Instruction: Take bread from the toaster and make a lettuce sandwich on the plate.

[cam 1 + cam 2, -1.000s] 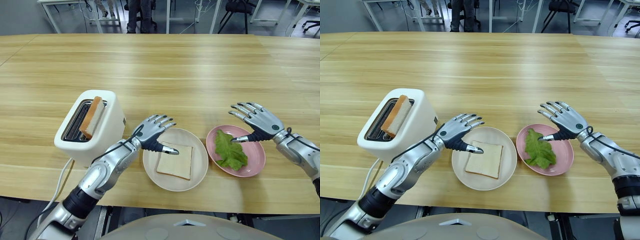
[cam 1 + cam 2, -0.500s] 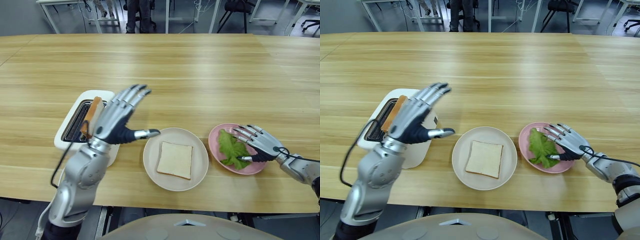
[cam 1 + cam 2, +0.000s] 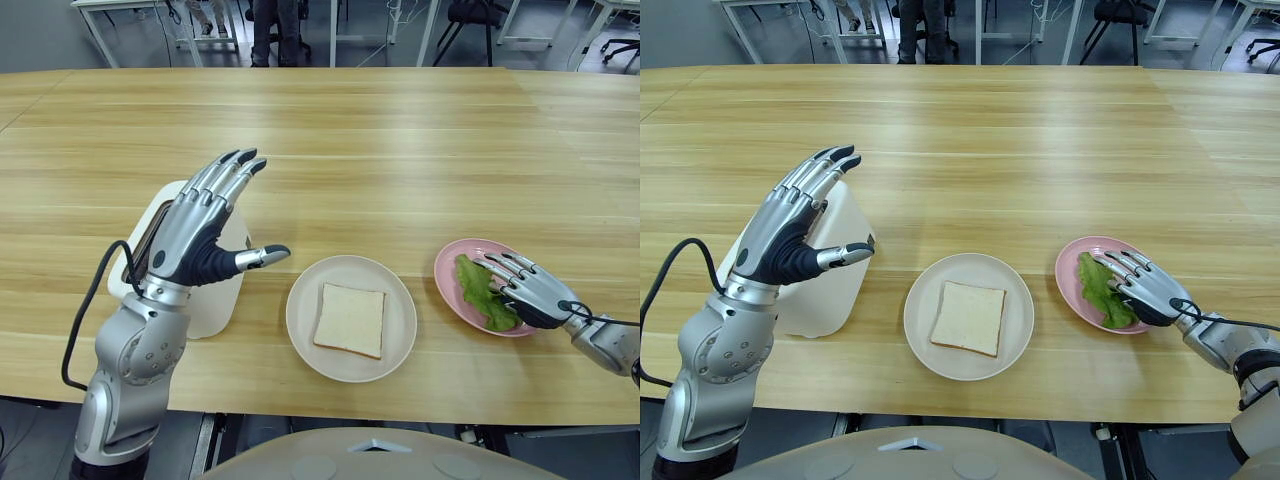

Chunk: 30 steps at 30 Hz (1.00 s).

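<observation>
On plate (image 3: 303, 303), one bread slice (image 3: 349, 320)

Top of toaster (image 3: 222, 305) behind raised left hand (image 3: 200, 235)

Wide wooden table (image 3: 420, 130) | white desks (image 3: 95, 8) behind | black chair (image 3: 470, 12) | grey floor (image 3: 40, 35)

A long table of pale wooden planks (image 3: 400, 150) carries three things along its near edge. A boxy white toaster (image 3: 825, 300) stands at the left. A round cream plate (image 3: 300, 320) sits just beside it, in the middle. A smaller round pink plate (image 3: 1067, 285) rests near it on the right, apart from it.
</observation>
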{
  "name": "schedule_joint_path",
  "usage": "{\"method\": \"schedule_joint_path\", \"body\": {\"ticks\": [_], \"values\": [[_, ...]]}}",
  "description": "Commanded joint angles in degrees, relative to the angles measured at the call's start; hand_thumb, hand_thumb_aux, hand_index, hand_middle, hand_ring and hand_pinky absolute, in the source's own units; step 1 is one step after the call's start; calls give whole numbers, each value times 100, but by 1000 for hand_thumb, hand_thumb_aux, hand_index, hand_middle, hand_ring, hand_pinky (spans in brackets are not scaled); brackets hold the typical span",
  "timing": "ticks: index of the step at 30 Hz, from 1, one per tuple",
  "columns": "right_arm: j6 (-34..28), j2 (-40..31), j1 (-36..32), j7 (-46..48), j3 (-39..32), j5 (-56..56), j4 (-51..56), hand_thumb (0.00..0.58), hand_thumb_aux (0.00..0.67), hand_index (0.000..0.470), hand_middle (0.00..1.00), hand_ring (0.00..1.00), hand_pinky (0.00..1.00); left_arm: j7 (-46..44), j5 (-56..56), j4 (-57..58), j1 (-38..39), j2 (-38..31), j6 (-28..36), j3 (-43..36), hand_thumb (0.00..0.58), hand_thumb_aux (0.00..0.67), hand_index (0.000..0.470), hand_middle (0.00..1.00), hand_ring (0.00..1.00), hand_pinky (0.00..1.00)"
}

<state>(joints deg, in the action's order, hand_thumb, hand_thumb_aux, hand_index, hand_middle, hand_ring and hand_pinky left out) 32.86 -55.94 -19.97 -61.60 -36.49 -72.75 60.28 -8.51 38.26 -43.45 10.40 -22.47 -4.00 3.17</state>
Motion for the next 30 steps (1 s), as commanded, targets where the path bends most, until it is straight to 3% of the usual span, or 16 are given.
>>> {"method": "schedule_joint_path", "body": {"ticks": [1,9,13,17,26,30], "values": [[104,73,-70,51,-161,146,120,580,670,460,0,0,0,-29,-64,11,107,16,-12,170,0,0,0,0,0,0],[802,-55,-163,75,79,846,-43,580,670,460,0,0,0,-55,-11,-18,137,40,-34,261,0,0,0,0,0,0],[1473,-277,-101,276,619,1667,-554,580,670,460,0,0,0,-64,-24,-114,125,73,0,332,0,0,0,0,0,0],[2062,-371,157,1078,1285,2781,-1616,580,670,460,0,0,0,-14,145,-403,106,207,277,699,0,0,0,0,0,0],[1678,169,1213,3122,2260,4429,-4584,580,670,460,0,0,0,-251,1671,-150,678,-69,851,1728,0,0,0,0,0,0],[1399,550,1637,3758,2518,4561,-5440,580,670,460,0,0,0,-448,2126,503,761,-196,1122,1651,0,0,0,0,0,0]]}}
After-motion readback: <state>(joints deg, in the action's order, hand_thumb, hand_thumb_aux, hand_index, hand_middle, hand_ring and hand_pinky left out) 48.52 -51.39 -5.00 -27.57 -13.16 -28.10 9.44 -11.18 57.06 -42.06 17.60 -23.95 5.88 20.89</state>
